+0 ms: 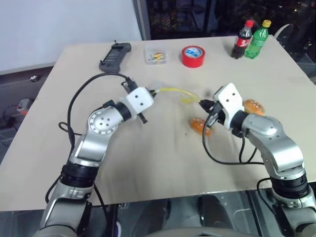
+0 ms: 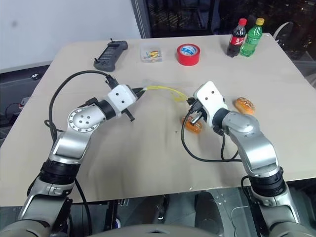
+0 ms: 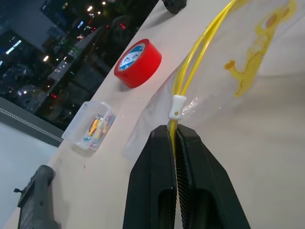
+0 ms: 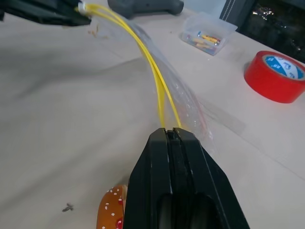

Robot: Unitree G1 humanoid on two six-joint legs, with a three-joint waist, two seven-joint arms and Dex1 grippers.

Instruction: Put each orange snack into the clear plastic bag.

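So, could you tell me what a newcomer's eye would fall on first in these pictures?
At the table's middle, the crinkly clear plastic bag with the yellow seal strip hangs stretched between the left tool and the right tool, each shut on one end of its mouth. Two oval orange speckled snacks lie on the beige tabletop, one under the right tool, the other beyond that arm. A bright red tape roll sits near the far edge.

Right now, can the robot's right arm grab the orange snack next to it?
Probably not yet. The right gripper is shut on the clear plastic bag's yellow strip, so it's busy, though the orange snack lies just under it.
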